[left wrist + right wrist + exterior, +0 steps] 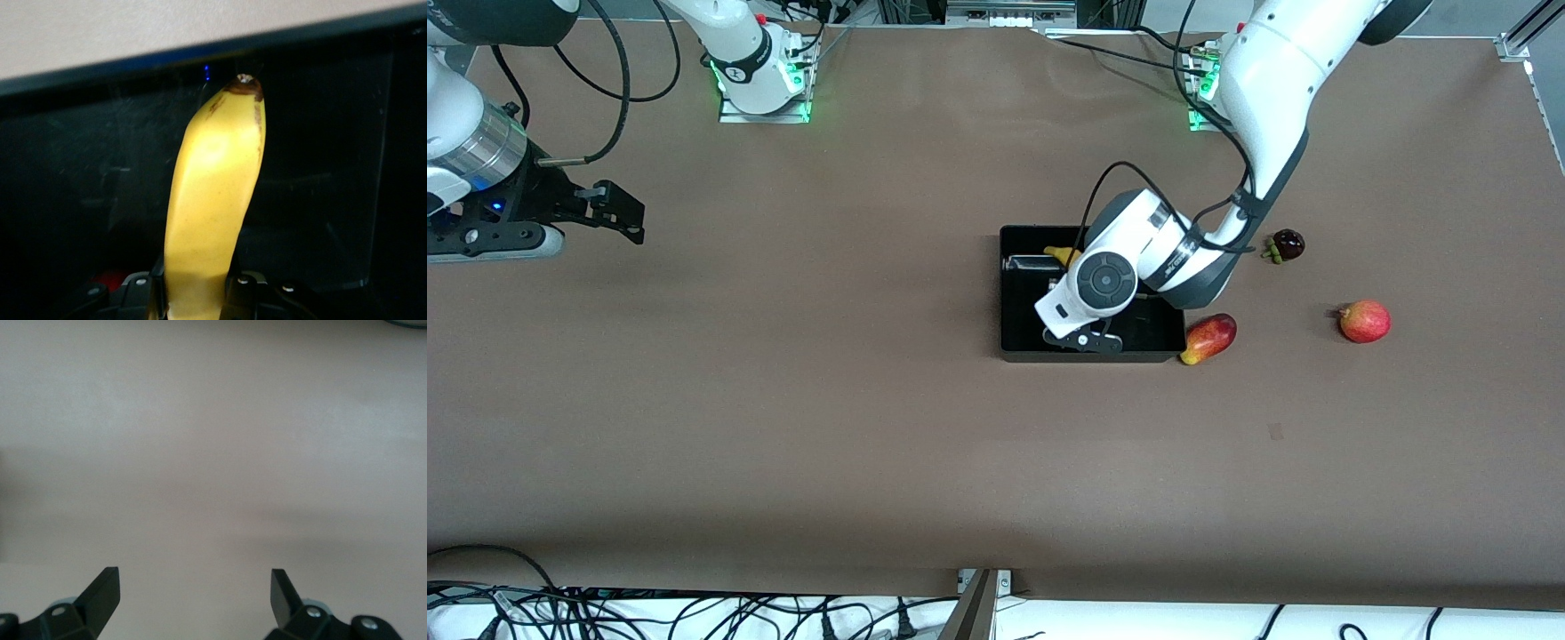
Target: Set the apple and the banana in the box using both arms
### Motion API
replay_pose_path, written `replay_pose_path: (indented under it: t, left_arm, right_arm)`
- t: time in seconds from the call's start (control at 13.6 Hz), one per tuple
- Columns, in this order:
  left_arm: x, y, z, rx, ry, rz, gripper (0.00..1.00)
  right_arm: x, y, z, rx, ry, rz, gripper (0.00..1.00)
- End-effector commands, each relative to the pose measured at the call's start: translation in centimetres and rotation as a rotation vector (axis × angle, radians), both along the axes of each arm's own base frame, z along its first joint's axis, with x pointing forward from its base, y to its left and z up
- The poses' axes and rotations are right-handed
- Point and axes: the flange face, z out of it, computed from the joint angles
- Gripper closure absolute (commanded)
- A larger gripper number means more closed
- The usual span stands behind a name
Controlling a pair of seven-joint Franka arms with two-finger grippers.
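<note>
Banana [213,200] is clamped at its lower end between the fingers of the left gripper [193,297], which are closed tight on it; the fruit juts out from the jaws with its dark tip toward one wall of the box [1014,302]. In the front view only a small yellow end of the fruit shows inside the black bin, the rest being hidden under the wrist of the left arm [1138,258], which reaches down into the box from its base at the top of that view. Whether the banana touches the box floor cannot be told.

Just outside the bin's corner toward the left arm's end of the table, nearly touching its wall, lies an elongated red-and-yellow mango-like fruit [1209,338]. Farther toward that end rests a round red fruit [1364,321], well apart from the box; I cannot tell if it is the apple. A dark purple mangosteen [1286,244] sits farther from the front camera than both, beside the left arm's forearm.

The right gripper [195,590] waits over bare brown table [827,400] near the right arm's end, fingers spread wide and holding nothing.
</note>
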Motion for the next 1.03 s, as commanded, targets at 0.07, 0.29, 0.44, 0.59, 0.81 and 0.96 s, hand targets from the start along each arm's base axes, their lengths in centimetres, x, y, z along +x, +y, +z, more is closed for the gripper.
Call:
replay_pose_path:
  t: [0.07, 0.29, 0.44, 0.59, 0.81, 0.96]
  left_arm:
    - [-0.9, -2.0, -0.3, 0.035, -0.016, 0.094, 0.11]
    - [0.3, -0.2, 2.4, 0.057, -0.02, 0.127, 0.0]
    - [2.9, 4.7, 10.7, 0.08, -0.049, 0.172, 0.0]
    - [4.8, 10.5, 19.1, 0.086, -0.077, 0.201, 0.0]
    - [5.7, 19.7, 27.4, 0.086, -0.042, 0.157, 0.0]
    - [5.4, 25.7, 31.0, 0.049, -0.03, 0.082, 0.0]
  right_arm:
    - [0.3, -0.1, 0.5, -0.002, -0.002, -0.005, 0.0]
    - [0.3, -0.1, 0.5, -0.001, -0.004, -0.005, 0.0]
    - [0.3, -0.1, 0.5, -0.001, -0.004, -0.005, 0.0]
    - [0.3, -0.1, 0.5, -0.001, -0.004, -0.005, 0.0]
    - [0.3, -0.1, 0.4, -0.001, -0.001, -0.005, 0.0]
    - [0.3, -0.1, 0.4, -0.001, -0.002, -0.005, 0.0]
